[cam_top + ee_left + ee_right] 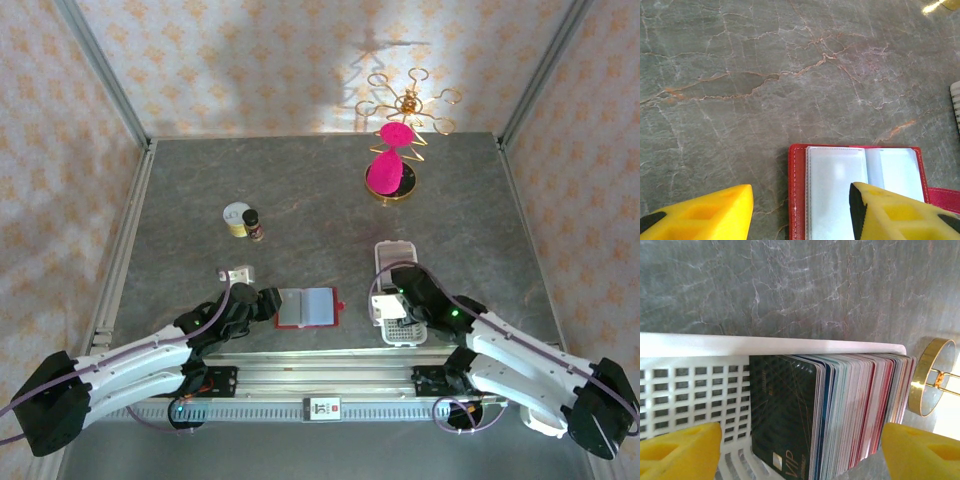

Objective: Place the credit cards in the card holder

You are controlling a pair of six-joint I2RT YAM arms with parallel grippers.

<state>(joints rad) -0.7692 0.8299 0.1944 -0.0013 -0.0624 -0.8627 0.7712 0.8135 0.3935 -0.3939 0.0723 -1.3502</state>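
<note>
The card holder (307, 307), a small red wallet, lies open on the table with its clear sleeves (835, 195) facing up. My left gripper (268, 303) is open at its left edge. One yellow finger (715, 215) is over bare table and the other finger (890, 215) is over the sleeves, with the red border (797, 200) between them. The credit cards (840, 410) stand packed on edge in a white slotted tray (690, 390), a black VIP card foremost. My right gripper (801, 440) is open wide, its fingertips on either side of the stack, gripping nothing.
The white tray (396, 250) runs front to back right of the wallet. A gold stand with pink pieces (392, 170) is at the back right; its base (930, 385) lies just past the tray's end. A small jar and bottle (243, 220) sit left.
</note>
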